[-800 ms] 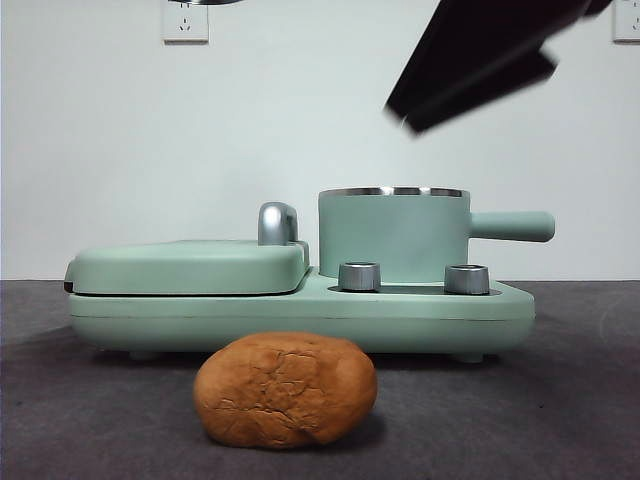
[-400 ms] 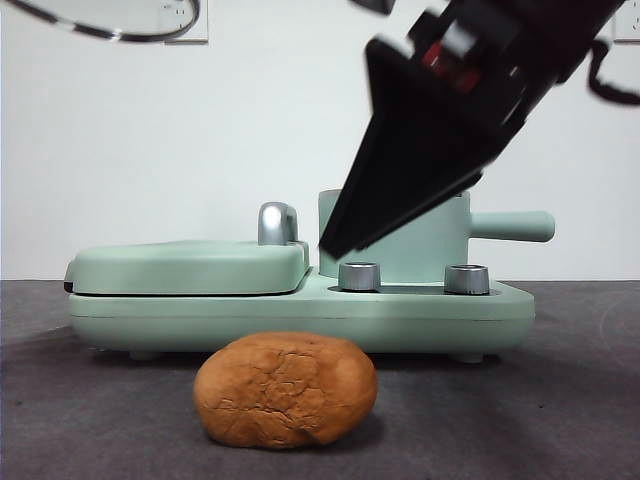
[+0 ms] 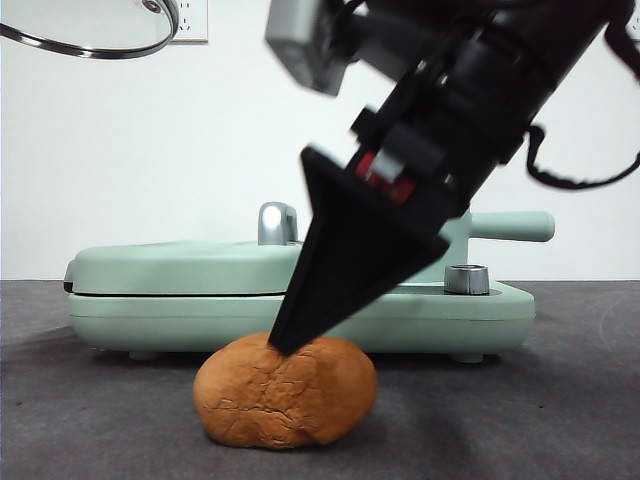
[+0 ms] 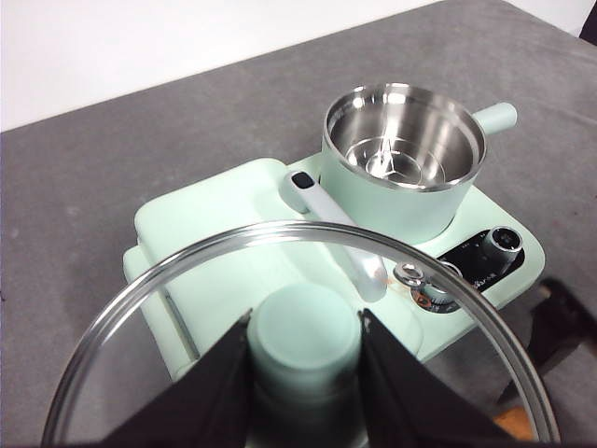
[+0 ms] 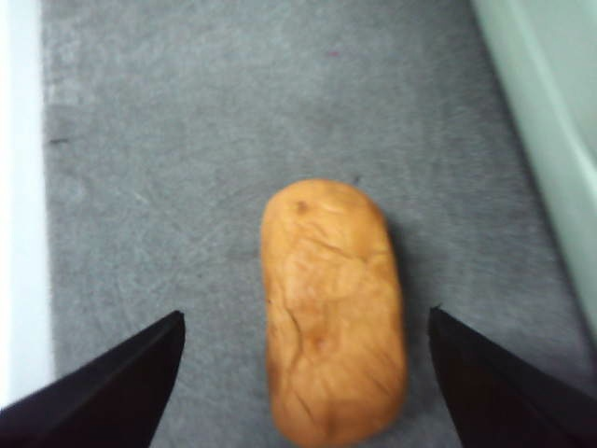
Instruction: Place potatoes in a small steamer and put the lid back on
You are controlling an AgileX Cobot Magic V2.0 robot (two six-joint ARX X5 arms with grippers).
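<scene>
The potato [image 3: 285, 395] lies on the grey table in front of the appliance; the right wrist view shows it [image 5: 334, 308] lengthwise between my jaws. My right gripper [image 3: 290, 338] is open, reaching down from the upper right, its tip just at the potato's top. The steamer [image 4: 404, 159] stands open and empty on the base; in the front view only its handle [image 3: 512, 226] shows past the arm. My left gripper [image 4: 306, 322] is shut on the knob of the glass lid [image 4: 149, 317] and holds it high at the left [image 3: 90, 28].
The flat green griddle cover [image 3: 190, 265] with its chrome handle [image 3: 277, 222] lies left of the steamer. A steel knob [image 3: 466, 279] sticks out of the base front. The appliance stands close behind the potato. Grey table [image 3: 560, 400] stretches to the right.
My right arm has swung down from the upper right to the potato's top, now hiding the steamer. The lid has come lower into view at the top left.
</scene>
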